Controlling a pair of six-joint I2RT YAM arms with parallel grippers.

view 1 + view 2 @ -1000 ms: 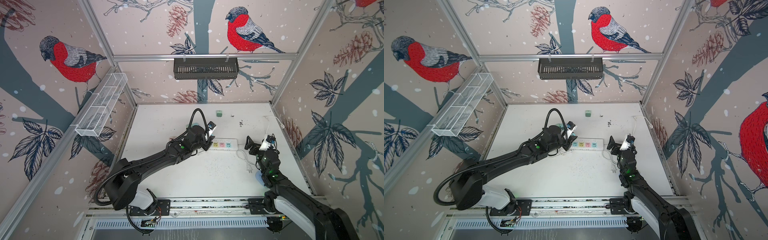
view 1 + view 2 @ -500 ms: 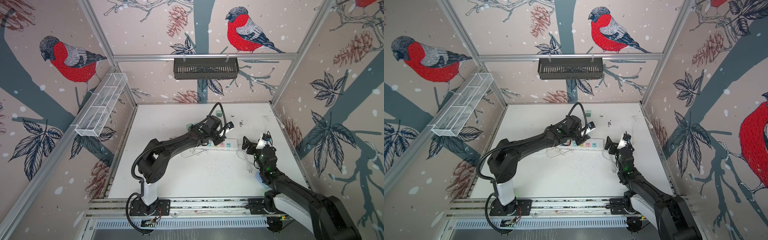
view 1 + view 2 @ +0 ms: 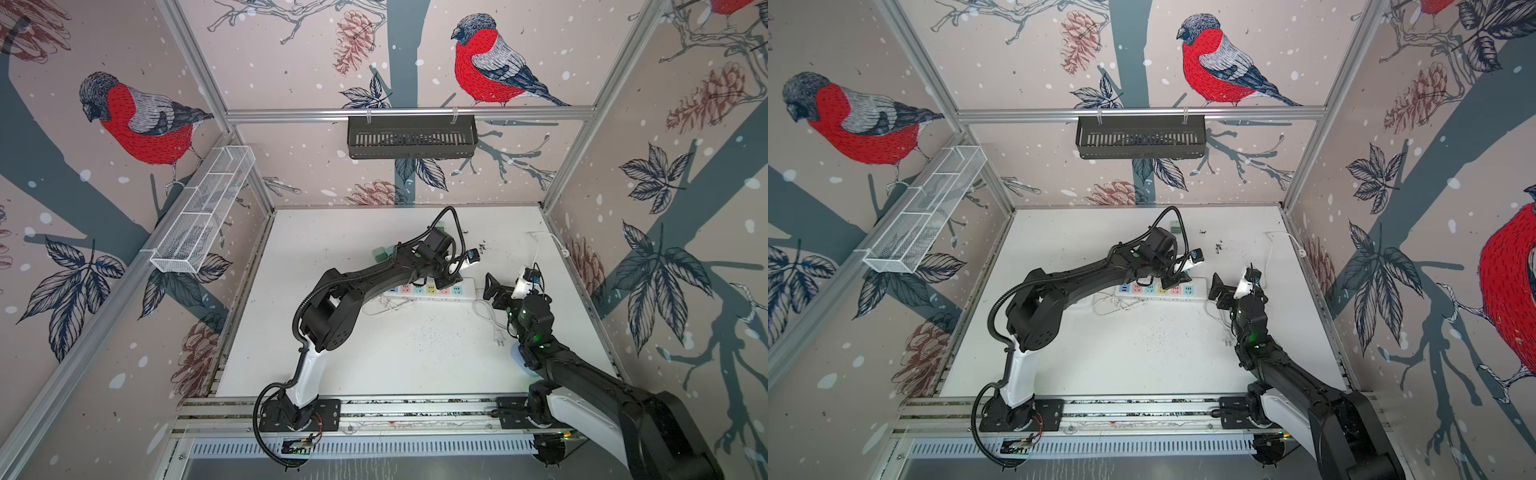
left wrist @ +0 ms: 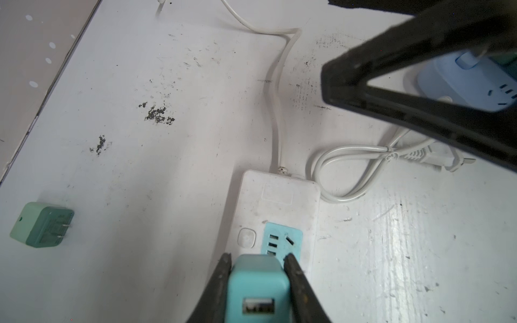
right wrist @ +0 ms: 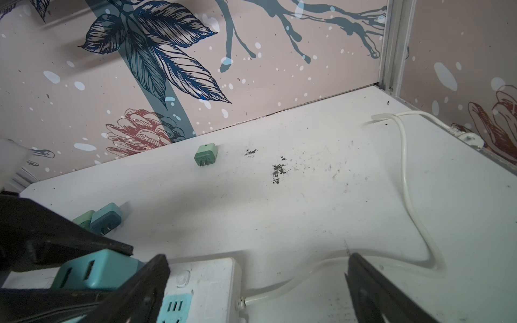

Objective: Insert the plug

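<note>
My left gripper is shut on a teal plug with its USB port facing the wrist camera; the prongs are hidden. It hangs over the white power strip, right by the blue end socket. In both top views the left gripper is at the right part of the strip. My right gripper stands open just off the strip's right end, where its cord leaves, with nothing held. The right wrist view shows the plug between the left fingers.
A green charger lies near the back wall, and two more sit behind the strip. A coiled white cable and a pale blue socket block lie under my right arm. The strip's cord runs back right.
The left arm has swung rightward along the strip with the plug, and lower toward its right end. The right gripper has shifted only slightly and stays open.
</note>
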